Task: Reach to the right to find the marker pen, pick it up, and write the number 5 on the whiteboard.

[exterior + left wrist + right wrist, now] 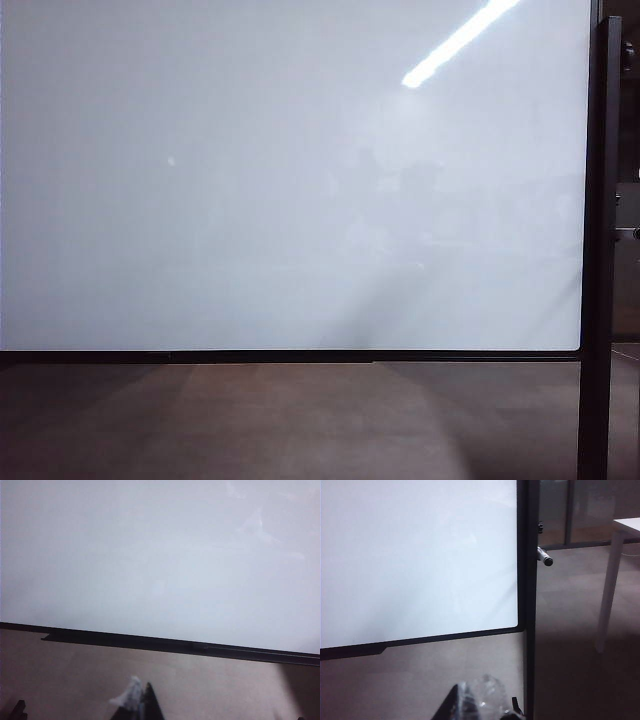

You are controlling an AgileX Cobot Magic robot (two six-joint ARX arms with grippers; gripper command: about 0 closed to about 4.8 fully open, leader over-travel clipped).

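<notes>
Waiting low before a blank board

Starting at the jaws: the right gripper (482, 702) sits low near the whiteboard's (420, 555) bottom corner, pressed together on nothing visible. The left gripper (142, 702) hovers below the board's lower frame; its jaws are shut. Open brown floor (300, 420) lies beneath. The marker pen (545, 557) sticks out beside the black post (527, 580), well apart from both grippers. A white table (615, 565) stands beyond.

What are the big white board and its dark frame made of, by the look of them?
The whiteboard looks like a smooth, glossy coated panel: a ceiling light mirrors on it as a bright streak. The frame seems to be black painted metal or plastic; the pictures cannot settle which.
</notes>
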